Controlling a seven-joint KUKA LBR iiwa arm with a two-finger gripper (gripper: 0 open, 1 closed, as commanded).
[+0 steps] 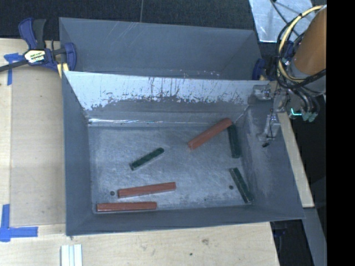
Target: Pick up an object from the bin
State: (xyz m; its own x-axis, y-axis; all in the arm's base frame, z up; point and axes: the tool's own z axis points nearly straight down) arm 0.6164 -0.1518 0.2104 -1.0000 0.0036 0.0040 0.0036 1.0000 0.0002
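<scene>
Back-left floor [116,140] lies open; brown bars [146,189] block front, green bars [241,184] the right.

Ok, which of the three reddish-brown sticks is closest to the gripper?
The slanted reddish-brown stick at the back right, its upper end pointing toward the gripper. The other two sticks lie nearly level near the front left.

Grey bin [77,165], far wall pretty scuffed. Six sticks lying flat on its floor. Slanted red stick [209,134] is far right of centre, its far end right next to the far green stick [234,142] by the right wall. Near green stick [241,184] is by that same wall too. Left green stick [146,158] sits tilted mid-floor. Mid red stick [146,190] lies just beyond the near red stick [126,206], which runs along the near wall.
</scene>
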